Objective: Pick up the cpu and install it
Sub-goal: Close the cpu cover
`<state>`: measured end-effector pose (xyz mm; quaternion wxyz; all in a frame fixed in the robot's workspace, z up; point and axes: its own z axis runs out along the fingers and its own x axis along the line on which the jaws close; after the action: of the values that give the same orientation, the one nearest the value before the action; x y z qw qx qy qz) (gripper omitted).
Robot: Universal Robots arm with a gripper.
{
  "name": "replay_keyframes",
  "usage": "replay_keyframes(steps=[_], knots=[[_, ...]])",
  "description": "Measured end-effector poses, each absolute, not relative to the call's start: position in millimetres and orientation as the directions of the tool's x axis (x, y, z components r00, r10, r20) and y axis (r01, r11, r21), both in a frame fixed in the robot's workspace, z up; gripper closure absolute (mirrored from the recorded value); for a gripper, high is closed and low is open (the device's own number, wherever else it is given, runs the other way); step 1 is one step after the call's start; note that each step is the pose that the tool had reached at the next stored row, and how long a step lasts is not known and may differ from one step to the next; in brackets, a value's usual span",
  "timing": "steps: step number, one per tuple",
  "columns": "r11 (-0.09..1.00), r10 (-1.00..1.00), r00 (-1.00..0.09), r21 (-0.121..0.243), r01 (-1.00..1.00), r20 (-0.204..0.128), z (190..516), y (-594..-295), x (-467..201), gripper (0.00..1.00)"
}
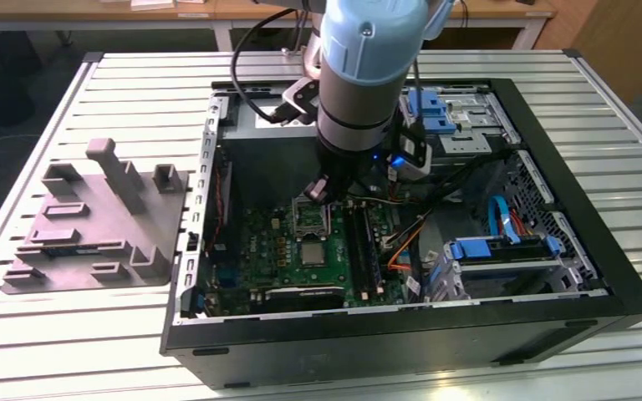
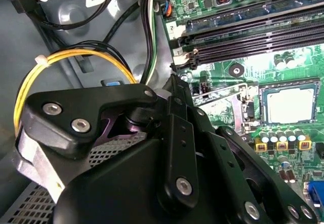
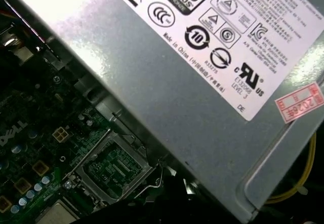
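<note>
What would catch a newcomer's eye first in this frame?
The pale-blue robot arm reaching down into the open black computer case, mid exterior view. Below it the silvery cpu stands out on the green motherboard, and a grey plastic block with upright posts sits on the slatted table at the exterior view's left.

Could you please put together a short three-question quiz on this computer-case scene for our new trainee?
1. True or false: the cpu is held in the gripper.
2. Where does the grey plastic block stand relative to the computer case? A) inside it B) on the table, at the exterior view's left of it C) on top of it
3. Fill in: the cpu lies flat on the green ____.
Key: 1 false; 2 B; 3 motherboard.
</note>
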<state>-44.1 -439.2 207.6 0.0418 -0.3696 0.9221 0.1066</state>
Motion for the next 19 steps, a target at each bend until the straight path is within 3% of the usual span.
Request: replay_keyframes(steps=[8, 14, 19], knots=[[0.701, -0.676, -0.720, 0.165, -0.694, -0.155, 201.5, -437.7, -44.1, 0.89], [0.707, -0.684, -0.719, 0.132, -0.694, -0.121, 201.4, -436.2, -44.0, 0.89], [0.707, -0.686, -0.718, 0.126, -0.696, -0.114, 203.9, -433.9, -44.1, 0.89]])
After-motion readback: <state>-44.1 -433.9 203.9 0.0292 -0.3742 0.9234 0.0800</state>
